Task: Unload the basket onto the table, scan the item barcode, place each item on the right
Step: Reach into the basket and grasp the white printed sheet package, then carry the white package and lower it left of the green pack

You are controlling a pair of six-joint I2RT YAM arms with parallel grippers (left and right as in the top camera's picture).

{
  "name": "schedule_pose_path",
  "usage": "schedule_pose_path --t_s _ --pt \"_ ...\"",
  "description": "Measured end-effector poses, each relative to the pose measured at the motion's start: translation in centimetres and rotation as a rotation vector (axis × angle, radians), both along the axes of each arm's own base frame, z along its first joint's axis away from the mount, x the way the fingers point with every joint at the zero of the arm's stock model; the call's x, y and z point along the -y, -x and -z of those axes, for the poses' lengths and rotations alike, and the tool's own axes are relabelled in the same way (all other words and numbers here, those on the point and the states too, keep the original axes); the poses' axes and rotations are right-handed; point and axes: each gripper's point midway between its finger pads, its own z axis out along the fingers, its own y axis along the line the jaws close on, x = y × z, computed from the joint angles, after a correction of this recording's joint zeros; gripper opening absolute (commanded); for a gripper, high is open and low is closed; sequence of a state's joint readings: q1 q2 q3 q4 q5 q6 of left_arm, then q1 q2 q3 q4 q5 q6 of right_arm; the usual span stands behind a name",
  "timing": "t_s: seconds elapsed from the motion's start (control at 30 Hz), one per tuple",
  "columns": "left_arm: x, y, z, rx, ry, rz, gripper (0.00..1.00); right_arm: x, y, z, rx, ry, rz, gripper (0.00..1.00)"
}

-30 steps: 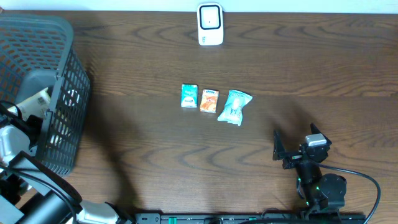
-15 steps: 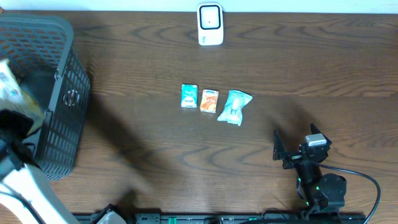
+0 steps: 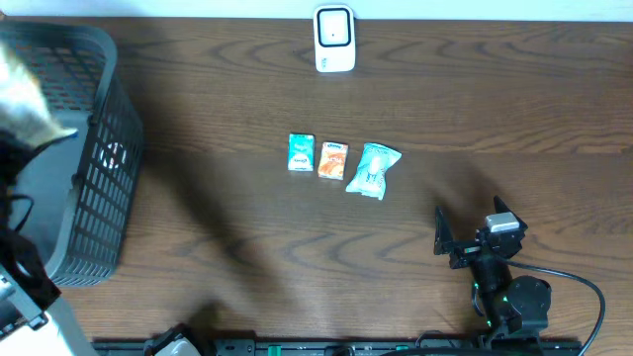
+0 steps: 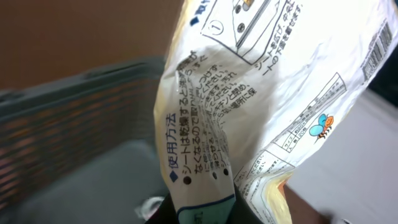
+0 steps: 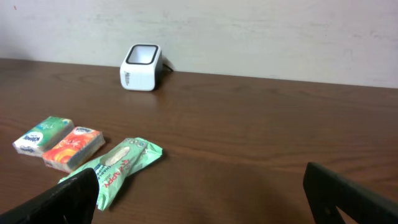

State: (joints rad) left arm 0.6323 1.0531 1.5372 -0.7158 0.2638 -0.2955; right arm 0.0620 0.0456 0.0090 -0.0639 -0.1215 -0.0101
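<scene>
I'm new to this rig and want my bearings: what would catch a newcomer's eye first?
A white packet with Japanese print fills the left wrist view, pinched in the left arm's jaws above the grey basket on the left. In the middle lie three small packets in a row, and a white scanner stands at the far edge.

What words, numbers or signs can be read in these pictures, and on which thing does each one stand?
"使用方法": heading on the white packet, left wrist view.
"1" in a circle: same packet, beside a diagram.
Other Japanese print on the packet: too small to read surely.
Digits of the barcode: not readable.
Print on the green pack, teal pack and orange pack: blurred.
On the scanner: nothing readable.
</scene>
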Motion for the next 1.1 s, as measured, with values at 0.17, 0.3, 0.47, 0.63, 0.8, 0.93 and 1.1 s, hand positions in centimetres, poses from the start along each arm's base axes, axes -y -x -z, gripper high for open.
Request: schedule_pose_path --t_s 0.17,0.3,0.47,0.63,0.8,0.93,1.1 --pt "5.5 -2.4 2.0 -0.101 0.063 0.197 0.07 0.0 0.0 0.0 0.000 0.000 0.000 0.99" --pt "9.9 -4.4 7.8 -0.320 0.166 0.348 0.07 0.0 0.0 0.0 0.000 0.000 0.000 0.99" --pt "14.8 -6.9 16.0 -0.589 0.261 0.478 0.07 0.0 0.0 0.0 0.000 0.000 0.000 0.99" --pt "18.5 -7.8 24.3 -0.849 0.297 0.487 0.07 0.0 0.0 0.0 0.000 0.000 0.000 0.99" --pt "19.7 -7.8 29.3 -0.970 0.266 0.396 0.07 0.0 0.0 0.0 0.000 0.000 0.000 0.99" --pt "20.2 -8.5 31.2 -0.956 0.239 0.347 0.07 0.0 0.0 0.0 0.000 0.000 0.000 0.99" --pt "21.5 -7.9 33.8 -0.996 0.223 0.337 0.08 0.0 0.0 0.0 0.000 0.000 0.000 0.99"
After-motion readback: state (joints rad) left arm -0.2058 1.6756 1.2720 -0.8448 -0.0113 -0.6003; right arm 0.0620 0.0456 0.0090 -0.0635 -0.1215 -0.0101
